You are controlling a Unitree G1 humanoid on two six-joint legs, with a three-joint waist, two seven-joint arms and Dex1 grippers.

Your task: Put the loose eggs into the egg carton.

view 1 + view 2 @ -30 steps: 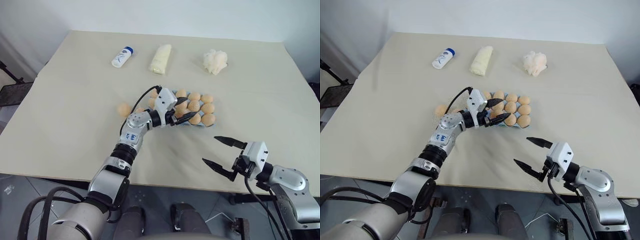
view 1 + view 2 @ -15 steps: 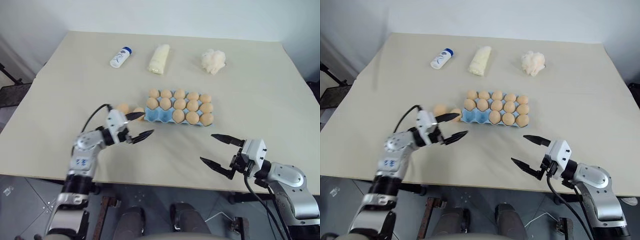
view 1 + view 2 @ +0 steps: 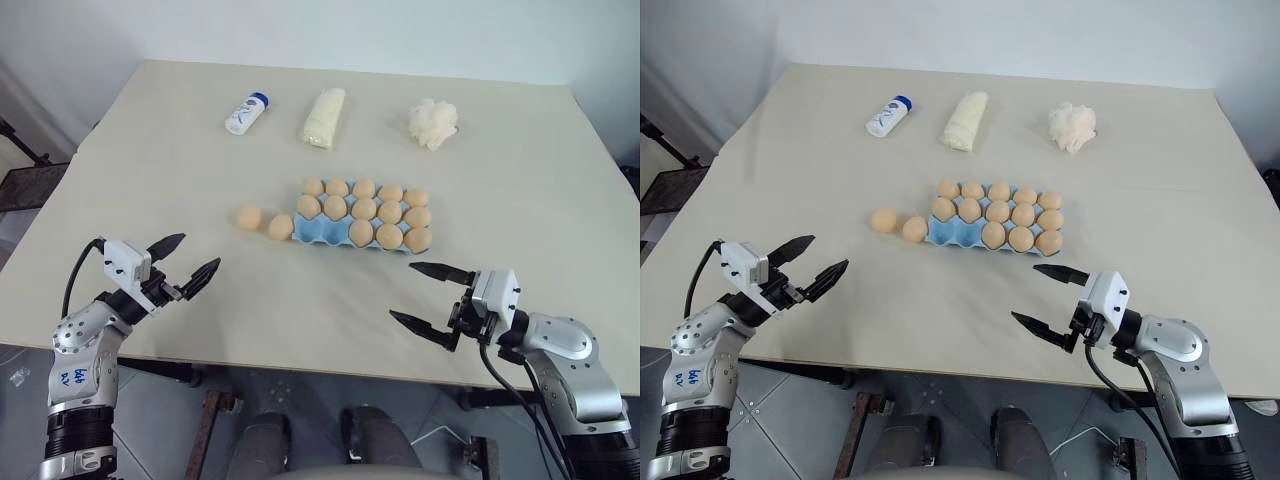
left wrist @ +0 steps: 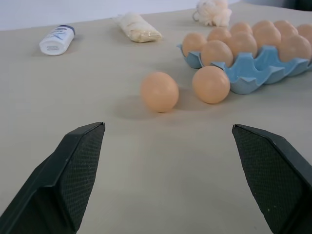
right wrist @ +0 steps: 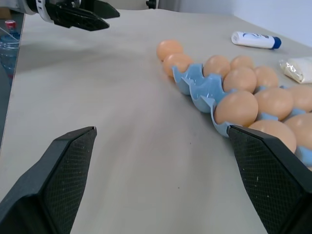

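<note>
Two loose eggs on the desk beside the egg carton, both of your end effectors spread wide and empty.

Your head views give the layout: egg carton (image 3: 362, 215) mid-desk (image 3: 150, 150), its cups mostly filled; nearer loose egg (image 3: 281, 227) touching the carton's left end, farther loose egg (image 3: 249, 216) just left of that. Left end effector (image 3: 185, 268) hangs near the desk's front-left edge, well apart from both eggs, pointing toward them. Right end effector (image 3: 428, 295) sits front-right, near the carton's front edge. At the far side lie a white bottle (image 3: 246, 112), a pale cloth roll (image 3: 322, 117) and a fluffy white lump (image 3: 433, 122). Your left wrist view adds that the nearer egg rests against the carton wall. Your right wrist view adds the carton's scalloped front rim, with the left end effector far off behind.
</note>
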